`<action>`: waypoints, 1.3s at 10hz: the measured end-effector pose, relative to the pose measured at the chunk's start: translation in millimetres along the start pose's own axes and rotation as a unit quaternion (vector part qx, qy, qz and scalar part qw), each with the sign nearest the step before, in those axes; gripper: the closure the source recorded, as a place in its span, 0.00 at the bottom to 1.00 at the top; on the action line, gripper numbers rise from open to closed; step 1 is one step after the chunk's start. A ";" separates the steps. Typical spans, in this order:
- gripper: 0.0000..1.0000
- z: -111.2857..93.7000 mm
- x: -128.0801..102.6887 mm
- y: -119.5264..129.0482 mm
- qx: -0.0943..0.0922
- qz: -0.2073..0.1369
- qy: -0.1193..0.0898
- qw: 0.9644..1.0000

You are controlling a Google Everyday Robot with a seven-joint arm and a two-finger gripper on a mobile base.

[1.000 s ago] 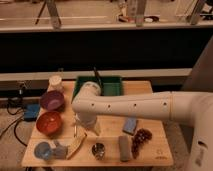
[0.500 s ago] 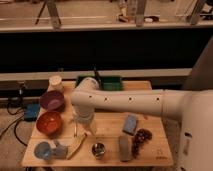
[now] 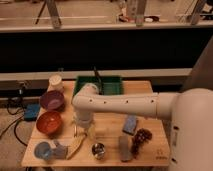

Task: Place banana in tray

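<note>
Pale yellow banana, dark green tray, seemingly whitish pincer by the banana.

The wooden tabletop is looking matt. The plastic tray at its far edge is gleaming smoothly. The smooth pale gripper is hanging near the front-left corner.

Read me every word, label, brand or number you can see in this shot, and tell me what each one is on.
No text can be read anywhere in this view.
Small dark mark at the front right corner of the table: too blurred to read.
Gripper, hanging just above the banana beside the red bowl: no legible label.
Tray: no lettering visible.
</note>
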 end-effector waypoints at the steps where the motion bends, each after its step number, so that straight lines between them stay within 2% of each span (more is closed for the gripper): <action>1: 0.20 8.0 3.6 -0.6 0.000 0.014 0.005 1.000; 4: 0.20 26.3 10.2 -2.0 0.009 0.043 0.016 0.999; 6: 0.29 35.7 12.9 0.6 0.010 0.051 0.013 0.999; 13: 0.30 56.1 -6.9 14.9 -0.022 0.035 -0.020 0.999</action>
